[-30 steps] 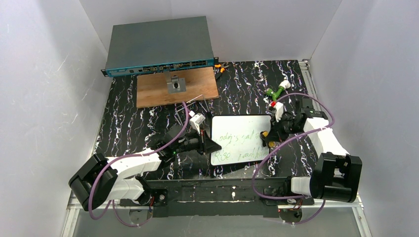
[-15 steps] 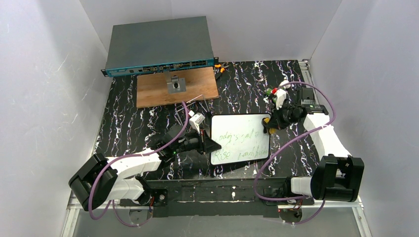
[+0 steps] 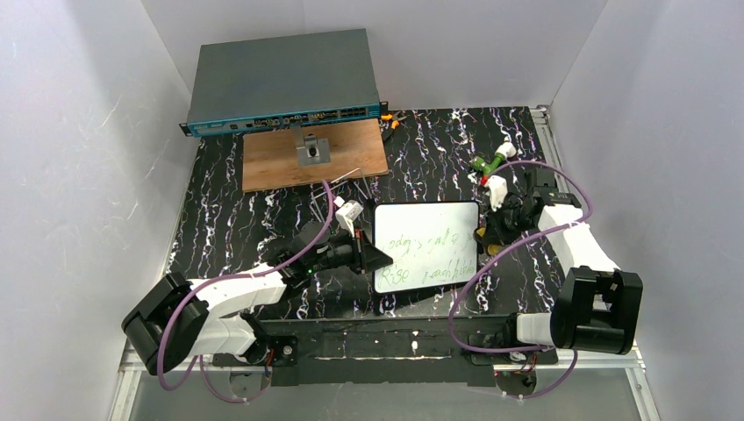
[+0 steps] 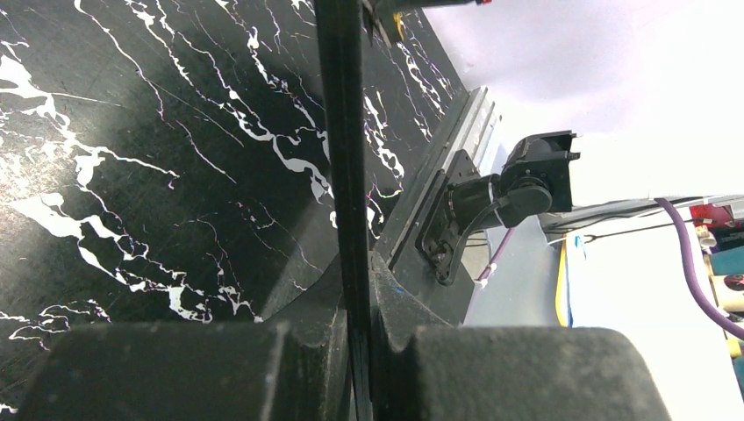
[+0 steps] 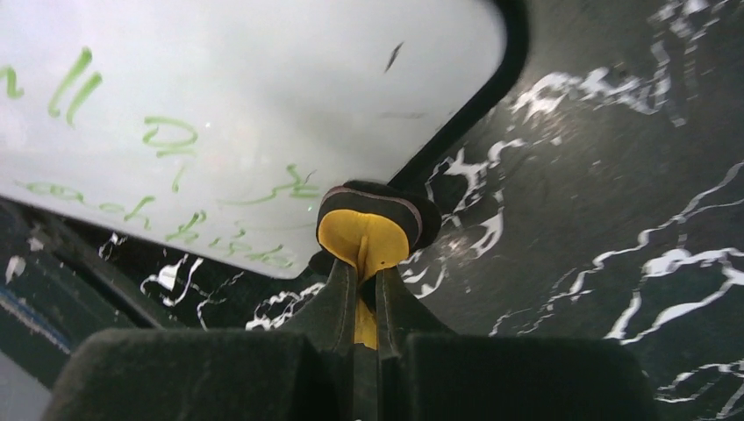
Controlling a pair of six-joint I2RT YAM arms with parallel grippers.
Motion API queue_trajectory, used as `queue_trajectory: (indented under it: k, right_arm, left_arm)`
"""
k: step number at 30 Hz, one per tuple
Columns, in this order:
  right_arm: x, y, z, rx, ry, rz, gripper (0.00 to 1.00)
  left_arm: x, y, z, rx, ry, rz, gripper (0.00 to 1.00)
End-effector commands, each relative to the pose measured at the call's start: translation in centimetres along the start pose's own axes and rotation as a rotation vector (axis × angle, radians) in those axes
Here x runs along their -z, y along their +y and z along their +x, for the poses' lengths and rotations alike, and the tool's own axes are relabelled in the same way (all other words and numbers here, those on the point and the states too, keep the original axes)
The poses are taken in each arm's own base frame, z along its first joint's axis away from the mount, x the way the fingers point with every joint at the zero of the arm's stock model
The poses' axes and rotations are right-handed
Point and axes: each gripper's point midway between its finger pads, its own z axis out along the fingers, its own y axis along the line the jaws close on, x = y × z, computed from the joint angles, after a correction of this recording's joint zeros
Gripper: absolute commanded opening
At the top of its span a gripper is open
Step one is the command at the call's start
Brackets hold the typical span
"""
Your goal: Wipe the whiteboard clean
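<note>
Small white black-rimmed whiteboard (image 3: 430, 224) is held up above the near side of the black marbled table (image 3: 219, 202), left pincer (image 3: 372, 255) clamped on its left rim, right pincer (image 3: 483, 239) gripping a yellow-and-black eraser pad (image 5: 368, 224) at its right edge; green writing (image 3: 421, 239) mostly unerased.

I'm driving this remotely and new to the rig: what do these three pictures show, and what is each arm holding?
Two robot arms sit at a black marbled table. The overhead view looks down from behind them; the other two come from wrist cameras. The left end effector is shut on the left rim of the whiteboard. The right end effector is shut on a yellow-and-black eraser at the board's right edge. Green writing is on it. Farther back lie a wooden panel and a grey equipment box.
</note>
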Motion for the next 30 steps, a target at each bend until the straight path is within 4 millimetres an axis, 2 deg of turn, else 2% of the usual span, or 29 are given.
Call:
queue_trajectory:
  k: [1, 3, 5, 13, 16, 18, 20, 25, 30]
  right_arm:
    - [-0.1, 2.4, 2.1, 0.032, 0.044, -0.106, 0.01]
    - [-0.1, 2.4, 1.6, 0.032, 0.032, -0.113, 0.01]
    - [0.3, 2.3, 0.3, 0.031, -0.001, -0.115, 0.01]
    - [2.9, 1.9, -7.0, 0.098, -0.168, -0.091, 0.01]
    - [3.4, 2.2, -8.6, 0.108, -0.195, -0.102, 0.01]
    - [3.5, 2.6, -8.9, 0.114, -0.199, -0.12, 0.01]
    - [3.1, 4.7, -8.9, 0.165, -0.188, -0.184, 0.01]
    - [2.4, 9.3, -7.3, 0.288, -0.163, -0.307, 0.01]
    - [2.1, 12.3, -6.9, 0.411, -0.151, -0.366, 0.01]
  left_arm:
    - [0.0, -2.0, -1.6, -0.109, -0.051, 0.086, 0.0]
    - [0.0, -1.9, -1.7, -0.107, -0.051, 0.084, 0.0]
    - [0.0, -1.9, -1.6, -0.107, -0.05, 0.083, 0.0]
    - [0.0, -1.8, -1.7, -0.094, -0.056, 0.077, 0.0]
    - [0.0, -1.6, -1.6, -0.084, -0.059, 0.069, 0.0]
    - [0.1, -1.5, -1.6, -0.083, -0.066, 0.065, 0.0]
    - [0.2, -1.4, -1.6, -0.083, -0.07, 0.058, 0.0]
    - [0.1, -1.0, -1.7, -0.076, -0.076, 0.04, 0.0]
    - [-0.1, -0.7, -1.7, -0.053, -0.083, 0.032, 0.0]
